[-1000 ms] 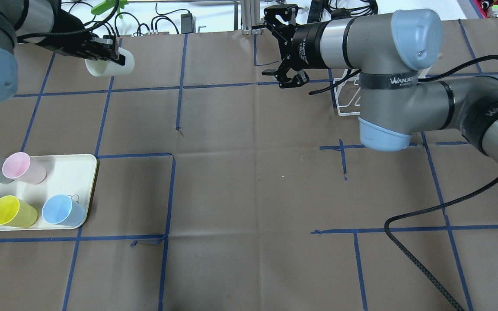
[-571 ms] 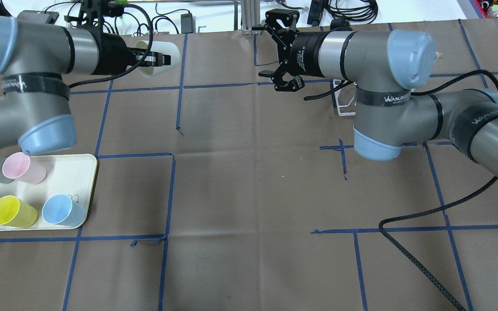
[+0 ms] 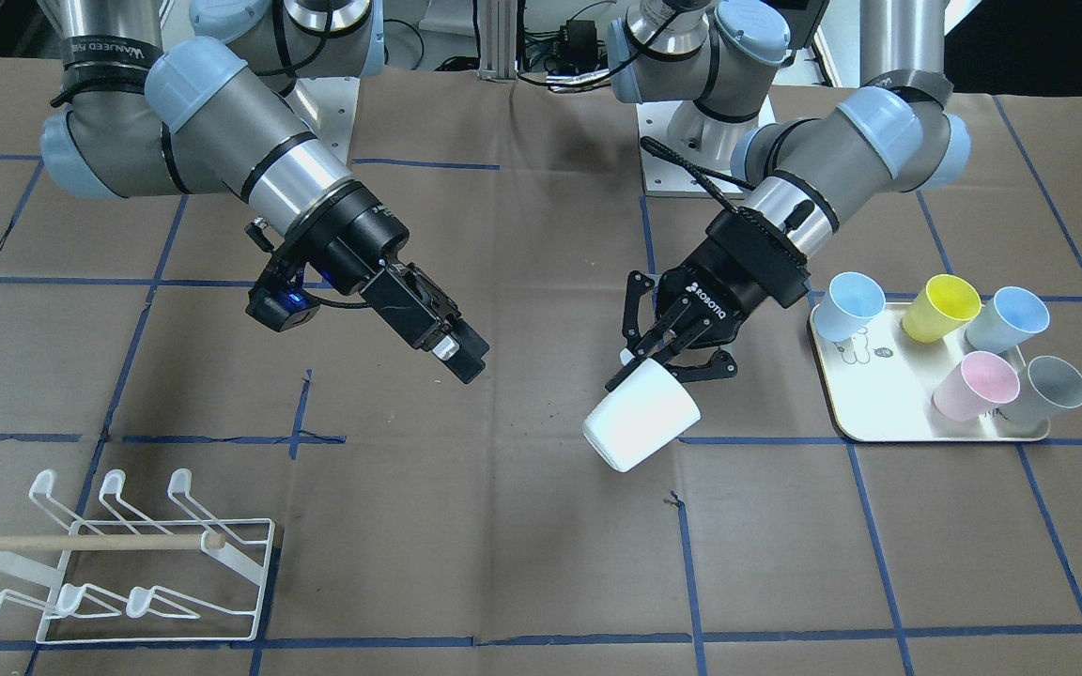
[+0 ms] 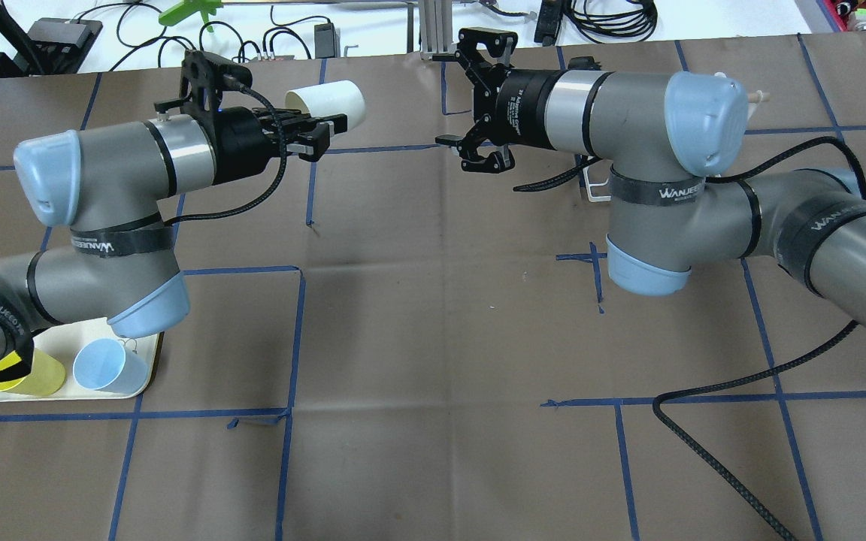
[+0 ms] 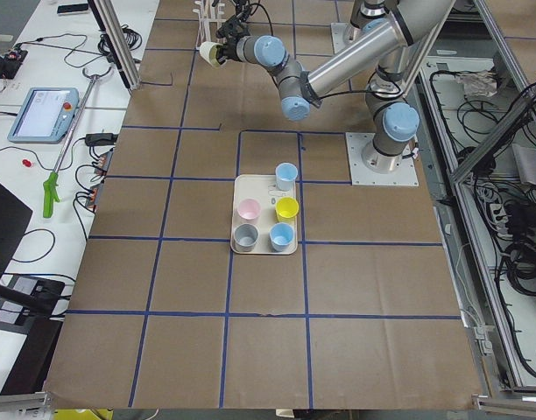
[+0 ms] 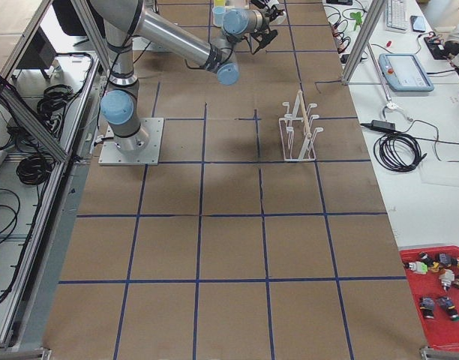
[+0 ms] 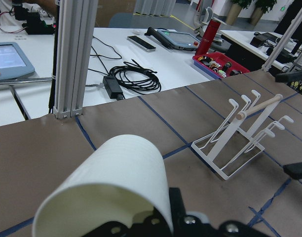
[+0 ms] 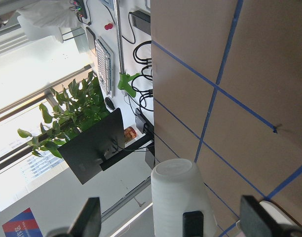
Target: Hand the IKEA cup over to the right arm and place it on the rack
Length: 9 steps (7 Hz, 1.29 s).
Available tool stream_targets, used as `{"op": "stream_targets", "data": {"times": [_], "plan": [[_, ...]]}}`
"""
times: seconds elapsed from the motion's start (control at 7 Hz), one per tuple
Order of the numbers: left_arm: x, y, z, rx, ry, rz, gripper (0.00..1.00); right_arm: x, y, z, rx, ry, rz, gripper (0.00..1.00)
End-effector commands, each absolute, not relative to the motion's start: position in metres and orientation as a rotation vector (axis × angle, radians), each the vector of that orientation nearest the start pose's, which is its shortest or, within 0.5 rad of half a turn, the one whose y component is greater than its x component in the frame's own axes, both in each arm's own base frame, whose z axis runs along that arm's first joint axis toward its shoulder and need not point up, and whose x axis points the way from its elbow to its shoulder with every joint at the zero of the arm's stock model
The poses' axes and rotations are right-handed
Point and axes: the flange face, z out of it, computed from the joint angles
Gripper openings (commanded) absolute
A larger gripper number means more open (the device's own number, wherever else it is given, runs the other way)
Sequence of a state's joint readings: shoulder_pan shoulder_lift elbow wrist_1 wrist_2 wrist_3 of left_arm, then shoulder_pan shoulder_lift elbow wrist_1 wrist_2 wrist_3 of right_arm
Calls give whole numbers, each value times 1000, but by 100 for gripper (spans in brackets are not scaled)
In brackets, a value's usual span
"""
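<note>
The left gripper (image 3: 663, 361) carries the white word "ROBOTIQ" on its black body. It is closed narrow on the rim of the white cup (image 3: 640, 427). The cup hangs in the air above the middle of the desk (image 3: 522, 526), closer to the operators' edge than to the robot's edge. It lies nearly on its side, with its open mouth at the left gripper and its closed bottom turned toward the right gripper (image 4: 470, 98).

The right gripper is spread wide and holds nothing. It faces the cup from the other side and does not touch it.

The right arm (image 4: 628, 98) has a black band (image 4: 677, 193) with white lettering that begins "WANJEE". The small white print on its black wrist is too fine to read. The left arm (image 4: 117, 158) has a band of the same kind.

The rack (image 3: 259, 563) stands on the robot's right part of the desk, near the operators' edge, well apart from both grippers. A wooden dowel (image 3: 81, 542) lies across it. In the overhead view the right arm covers nearly all of it.

The cream tray (image 3: 879, 413) is on the left part of the desk with 5 cups on it: 2 blue, 1 yellow, 1 pink, 1 grey. In the overhead view the left arm hides most of it. Blue tape lines (image 3: 691, 573) cross the brown paper. A braided black cable (image 4: 711, 458) lies near the robot's edge.
</note>
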State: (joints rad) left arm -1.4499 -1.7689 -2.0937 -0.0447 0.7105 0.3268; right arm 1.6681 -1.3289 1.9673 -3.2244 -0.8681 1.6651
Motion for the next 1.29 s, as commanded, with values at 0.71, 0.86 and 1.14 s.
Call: {"op": "stream_targets", "data": {"times": [0.71, 0.86, 1.14], "plan": [[-198, -507, 335, -545, -2055, 1184, 0, 247, -496, 311, 932, 1594, -365, 99], [-200, -506, 335, -548, -2053, 1180, 0, 246, -500, 302, 944, 1599, -354, 99], [-201, -505, 335, -552, -2048, 1175, 0, 249, -519, 294, 963, 1588, -341, 99]]}}
